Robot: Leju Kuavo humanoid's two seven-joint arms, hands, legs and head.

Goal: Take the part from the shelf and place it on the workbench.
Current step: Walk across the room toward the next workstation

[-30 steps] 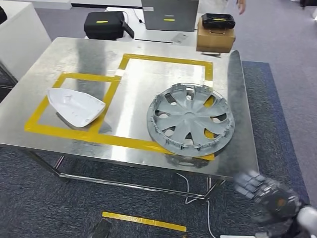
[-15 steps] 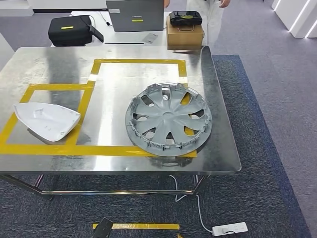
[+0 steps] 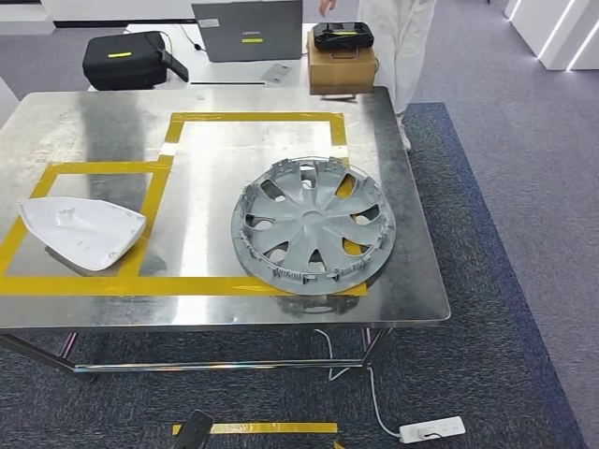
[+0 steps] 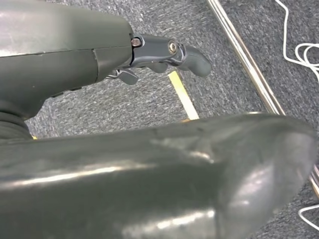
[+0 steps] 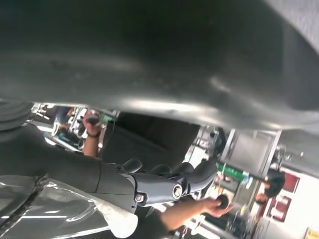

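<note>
A white shell-shaped part (image 3: 79, 233) lies at the left of the steel workbench (image 3: 416, 271), inside the smaller yellow tape outline (image 3: 152, 201), its pointed end resting on the left tape strip of that outline. To its right, the grey wheel cover (image 3: 313, 226) lies flat with its ribbed side up, across the right side of the larger outline, its near right edge overlapping the front tape strip. Behind the workbench stand, from left to right, a black case (image 3: 127, 59), an open laptop (image 3: 247, 30) and a cardboard box (image 3: 341, 68) carrying a black device (image 3: 343, 36); a person in light clothing (image 3: 410, 37) stands just beside the box. On the carpet under the front edge lie a short yellow tape strip (image 3: 255, 427) and a white power strip (image 3: 432, 429). In the left wrist view, the left hand (image 4: 112, 55) hangs above the carpet with its fingers (image 4: 177, 52) extended and nothing in its grasp. In the right wrist view, the right hand (image 5: 124, 181) has its fingers (image 5: 177, 186) stretched out and holds nothing.
</note>
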